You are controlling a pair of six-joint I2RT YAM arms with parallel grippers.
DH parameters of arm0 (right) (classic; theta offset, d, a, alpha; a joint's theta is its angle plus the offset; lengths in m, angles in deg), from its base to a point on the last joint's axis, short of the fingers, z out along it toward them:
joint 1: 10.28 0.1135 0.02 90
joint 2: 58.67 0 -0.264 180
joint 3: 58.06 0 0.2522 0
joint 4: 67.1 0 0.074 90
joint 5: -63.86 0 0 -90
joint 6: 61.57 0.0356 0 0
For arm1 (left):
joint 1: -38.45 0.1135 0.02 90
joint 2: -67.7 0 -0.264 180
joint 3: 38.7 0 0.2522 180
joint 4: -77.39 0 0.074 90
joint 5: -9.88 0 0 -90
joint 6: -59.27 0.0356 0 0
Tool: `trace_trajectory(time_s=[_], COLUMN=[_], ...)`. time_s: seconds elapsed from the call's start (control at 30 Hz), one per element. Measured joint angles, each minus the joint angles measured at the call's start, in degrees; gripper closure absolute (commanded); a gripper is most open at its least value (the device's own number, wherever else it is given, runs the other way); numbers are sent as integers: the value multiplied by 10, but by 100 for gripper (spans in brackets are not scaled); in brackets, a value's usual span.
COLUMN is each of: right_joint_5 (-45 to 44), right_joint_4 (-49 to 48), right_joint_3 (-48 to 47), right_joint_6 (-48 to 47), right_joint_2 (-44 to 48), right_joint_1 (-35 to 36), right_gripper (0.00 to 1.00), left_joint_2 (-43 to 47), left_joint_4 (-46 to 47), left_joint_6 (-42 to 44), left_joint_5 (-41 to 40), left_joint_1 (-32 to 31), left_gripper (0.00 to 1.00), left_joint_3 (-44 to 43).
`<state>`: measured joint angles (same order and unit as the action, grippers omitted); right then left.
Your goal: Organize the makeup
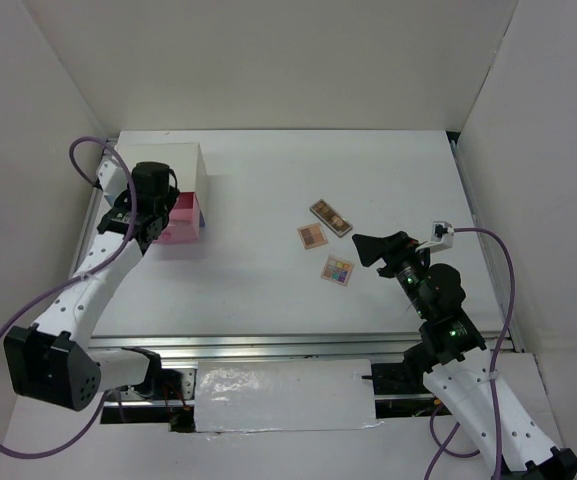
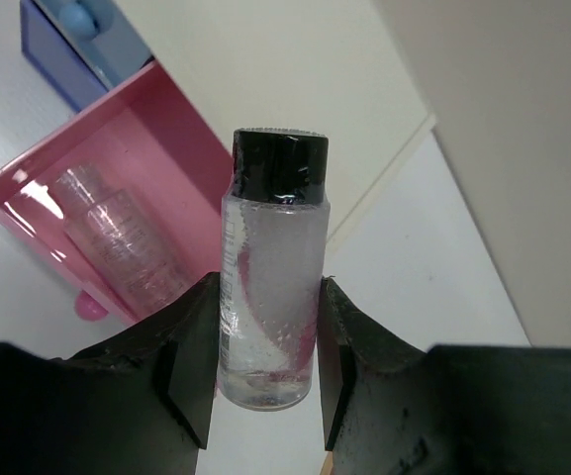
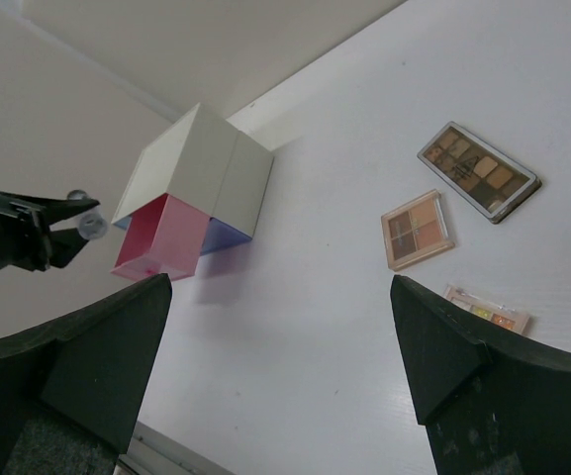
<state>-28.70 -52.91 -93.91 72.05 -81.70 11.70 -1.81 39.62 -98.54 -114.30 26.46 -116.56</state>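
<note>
Left pincer (image 2: 270, 341): clamped on clear dark-capped bottle (image 2: 273, 247).
Beyond it: open pink drawer (image 2: 171, 134), clear tube (image 2: 117, 237) inside.
Right pincer (image 3: 277, 289): spread apart; pinkish-tan palette (image 3: 417, 230) ahead on surface (image 3: 315, 376).

The left arm (image 1: 93, 275) stretches forward along the left side with its wrist bent down. The left gripper (image 2: 265, 317) has its fingers (image 2: 191, 346) pressed against both sides of a small bottle (image 2: 273, 267). The right arm (image 1: 463, 350) is folded low on the right. The right gripper (image 1: 370, 250) points left, its jaws spread wide.
</note>
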Motion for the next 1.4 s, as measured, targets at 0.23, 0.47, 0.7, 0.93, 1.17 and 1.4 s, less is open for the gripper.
trace_trajectory(time_s=[0.23,0.47,0.7,0.93,1.17,1.4], right_joint_5=[0,3,6,9,15,15], right_joint_4=[0,0,-1,-5,-9,-10], right_joint_3=[0,0,0,0,1,2], right_joint_6=[0,0,0,0,0,0], right_joint_2=[0,-5,-12,-17,-37,-36], right_joint_1=[0,0,0,0,0,0], right_gripper=[0,0,0,0,0,0], left_joint_2=[-32,-6,76,234,102,-42], left_joint_4=[-25,-14,-5,18,42,77], left_joint_6=[-44,-40,-19,-47,-29,19], left_joint_5=[2,4,7,7,14,2], left_joint_1=[7,10,8,8,13,41], left_gripper=[41,0,52,100,90,92], left_joint_3=[12,34,36,266,293,175])
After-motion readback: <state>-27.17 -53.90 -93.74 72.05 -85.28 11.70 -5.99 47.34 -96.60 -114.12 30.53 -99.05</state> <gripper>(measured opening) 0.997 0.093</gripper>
